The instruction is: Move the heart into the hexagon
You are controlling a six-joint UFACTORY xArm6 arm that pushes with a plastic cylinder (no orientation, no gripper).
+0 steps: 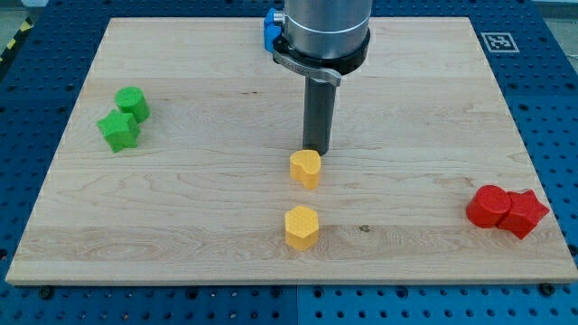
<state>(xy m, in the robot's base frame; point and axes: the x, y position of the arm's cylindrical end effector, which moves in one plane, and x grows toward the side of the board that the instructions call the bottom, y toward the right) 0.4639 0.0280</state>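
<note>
Two yellow blocks are sitting near the middle of the wooden desk (181, 208), one above the other in the view: the yellow heart (306, 168) is lying just above the yellow hexagon (302, 227), with a strip of bare wood showing between them, so the two are standing apart. My tip (315, 150) is resting at the top edge of the heart, just behind it toward the view's top, and appears to be touching it or very nearly so; the dark rod is rising straight up from there into the grey arm housing (323, 27). No pincer is fitted on this arm, so none is standing open or closed. Off at the view's left, two green blocks (125, 117) are huddling together, touching. Two red blocks (507, 210) are sitting pressed side by side at the view's right, near the desk's edge. Something blue (270, 30) is peeking out from behind the arm at the view's top, its shape mostly hidden.
</note>
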